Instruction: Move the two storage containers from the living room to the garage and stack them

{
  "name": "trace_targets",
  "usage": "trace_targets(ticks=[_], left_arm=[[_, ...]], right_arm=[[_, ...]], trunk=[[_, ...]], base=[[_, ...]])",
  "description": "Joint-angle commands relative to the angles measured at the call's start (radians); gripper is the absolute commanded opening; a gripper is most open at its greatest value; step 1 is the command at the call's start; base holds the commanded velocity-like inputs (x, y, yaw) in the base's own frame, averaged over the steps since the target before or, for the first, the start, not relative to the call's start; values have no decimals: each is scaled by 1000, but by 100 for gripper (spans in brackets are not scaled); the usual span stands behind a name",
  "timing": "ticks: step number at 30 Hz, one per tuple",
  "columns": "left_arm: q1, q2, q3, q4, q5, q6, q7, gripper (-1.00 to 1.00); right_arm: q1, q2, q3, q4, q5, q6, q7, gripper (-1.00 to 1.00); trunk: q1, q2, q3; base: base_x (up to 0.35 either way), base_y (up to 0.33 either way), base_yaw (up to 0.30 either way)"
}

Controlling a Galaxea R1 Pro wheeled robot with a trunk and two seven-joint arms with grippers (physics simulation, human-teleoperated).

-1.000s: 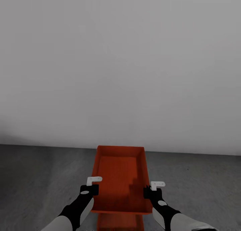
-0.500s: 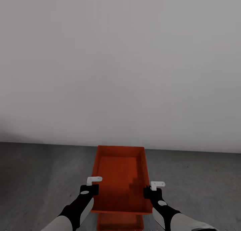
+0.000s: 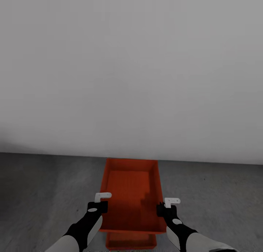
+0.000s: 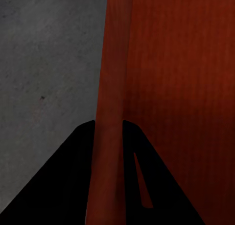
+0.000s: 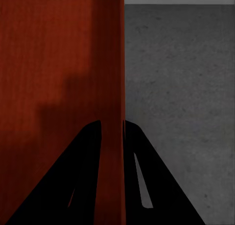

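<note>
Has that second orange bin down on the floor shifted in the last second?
Cannot tell. The lower bin shows less below the held bin, but the wall's base line has also risen, so the camera moved.

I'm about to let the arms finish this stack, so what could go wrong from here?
1. The held container hangs ahead of the lower container, which peeks out nearer the robot; released now, it might land offset or tip.
2. The left gripper and right gripper each pinch only a thin side wall; uneven release could tilt it.
3. The grey wall looks close ahead.
</note>
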Motion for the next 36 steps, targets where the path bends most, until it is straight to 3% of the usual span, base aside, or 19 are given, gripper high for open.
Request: trace_targets(ticks=[1,26,36], left_arm=[[-1,3,37,0,20,6,11,-100],[0,3,37,0,20,6,11,-100],[-1,3,37,0,20,6,11,-100]], right_arm=[[-1,-13,-42,-2,-3,-46,4,-100],[-1,-12,-42,-2,-3,-47,3,-100],[-1,-12,-42,-2,-5,-47,3,-100]], trunk=[[0,-1,-3],[0,-1,-37],[39,-71,-68]], base=[[0,0,0],[0,0,0],[0,0,0]])
